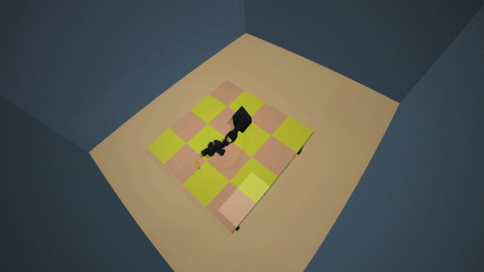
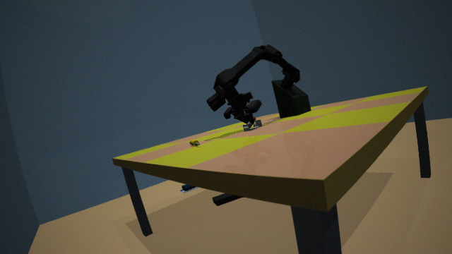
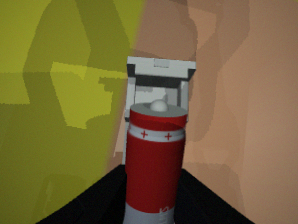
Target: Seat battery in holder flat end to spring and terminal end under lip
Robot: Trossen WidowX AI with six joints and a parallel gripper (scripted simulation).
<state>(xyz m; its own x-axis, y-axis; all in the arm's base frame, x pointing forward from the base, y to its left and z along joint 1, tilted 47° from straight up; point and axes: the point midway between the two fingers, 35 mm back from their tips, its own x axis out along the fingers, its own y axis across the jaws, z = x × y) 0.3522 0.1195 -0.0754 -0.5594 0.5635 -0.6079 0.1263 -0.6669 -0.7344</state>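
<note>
The holder (image 2: 258, 123) (image 3: 145, 63) is a small grey tray on the table, under the gripper. In the wrist view its lip end is at the top and bare floor shows inside. My gripper (image 2: 251, 122) (image 3: 150, 175) is shut on the battery, low over the holder. The red and silver battery (image 3: 155, 162) points its terminal end toward the lip end. It looks tilted, with that end raised and short of the lip. The battery covers much of the holder. Its flat end and the spring are hidden, so contact there cannot be told.
A small yellow object with a pale tip (image 1: 197, 165) (image 2: 193, 142) lies on the checkered table (image 1: 208, 183) (image 2: 307, 152), out beyond the gripper from the arm's base. The arm's dark base block (image 1: 242, 119) (image 2: 291, 100) stands on the far side of the holder.
</note>
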